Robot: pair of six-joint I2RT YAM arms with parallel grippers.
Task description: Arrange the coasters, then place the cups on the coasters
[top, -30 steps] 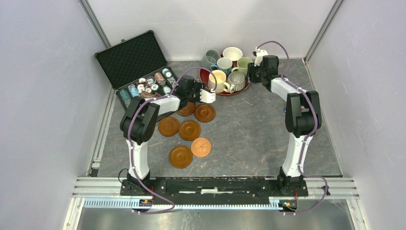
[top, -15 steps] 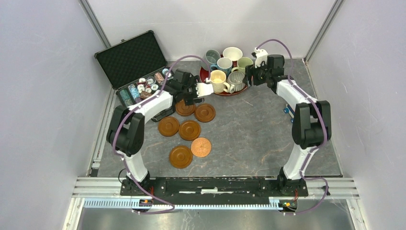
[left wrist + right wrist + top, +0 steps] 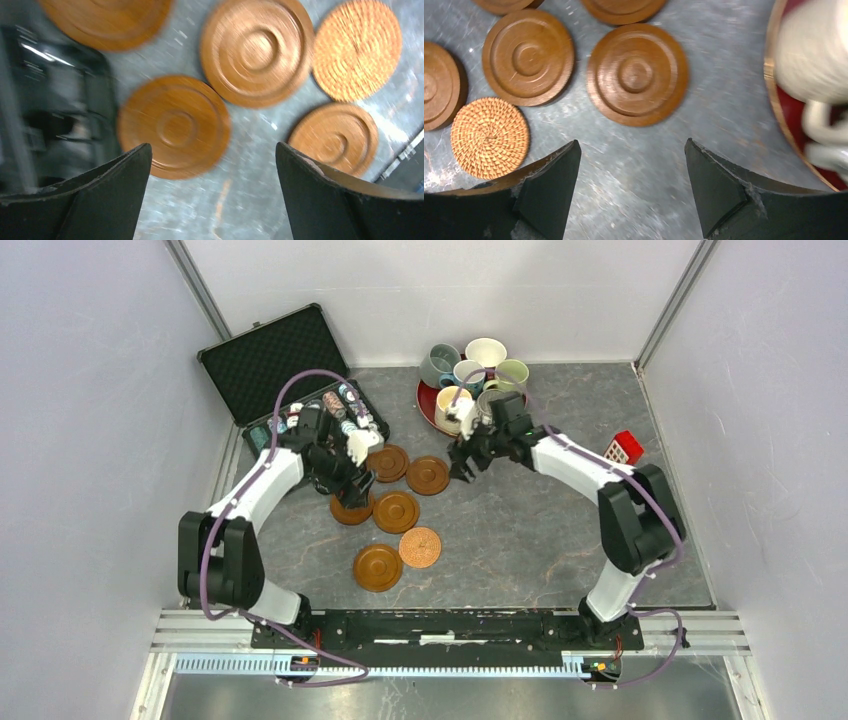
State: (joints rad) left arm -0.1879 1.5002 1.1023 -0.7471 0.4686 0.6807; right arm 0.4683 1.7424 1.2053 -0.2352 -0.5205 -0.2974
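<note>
Both arms over the coasters, nothing held.
Left gripper [image 3: 212,150] gapes wide and empty above the coasters [image 3: 396,511], which lie in a loose cluster on the table [image 3: 540,530], left of centre. Right gripper [image 3: 631,145] is also wide and empty, between cluster and tray [image 3: 424,403]. Cups [image 3: 486,352] crowd on and around the tray, far side.

An open black case [image 3: 275,360] holding poker chips [image 3: 338,400] lies far left, a red tray [image 3: 425,403] mid-back, a red block [image 3: 623,447] right.
</note>
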